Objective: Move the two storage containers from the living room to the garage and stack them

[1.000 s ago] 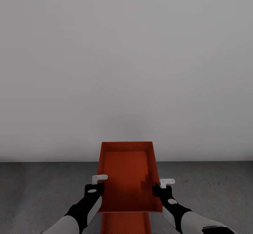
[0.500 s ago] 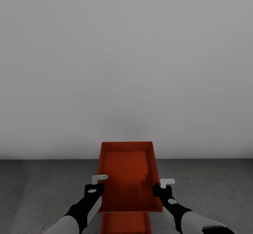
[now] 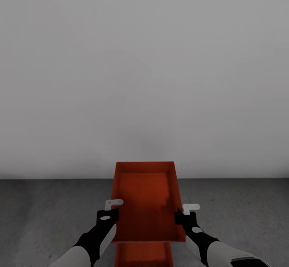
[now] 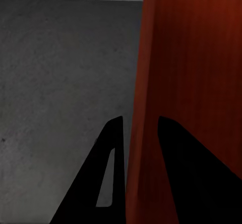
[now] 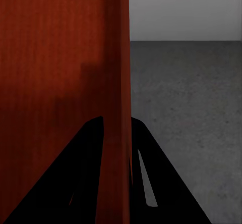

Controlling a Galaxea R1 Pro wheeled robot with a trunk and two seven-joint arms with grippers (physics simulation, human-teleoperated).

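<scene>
Grippers hold one red-orange container (image 3: 145, 203) by its two side walls, above the dark grey floor (image 3: 48, 211) and in front of a plain white-grey wall (image 3: 144, 70). The left gripper (image 3: 111, 211) is clamped on the left wall, one finger (image 4: 108, 178) outside and one inside. The right gripper (image 3: 185, 214) is clamped on the right wall likewise. A second container (image 3: 143, 255) shows just below the held one, at the head view's lower edge.

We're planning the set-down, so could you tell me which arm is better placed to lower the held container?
Neither alone: left gripper clamps the upper container's left wall, right gripper its right wall, fingers straddling each wall. Both should probably lower together onto the second container beneath, above the floor.
</scene>
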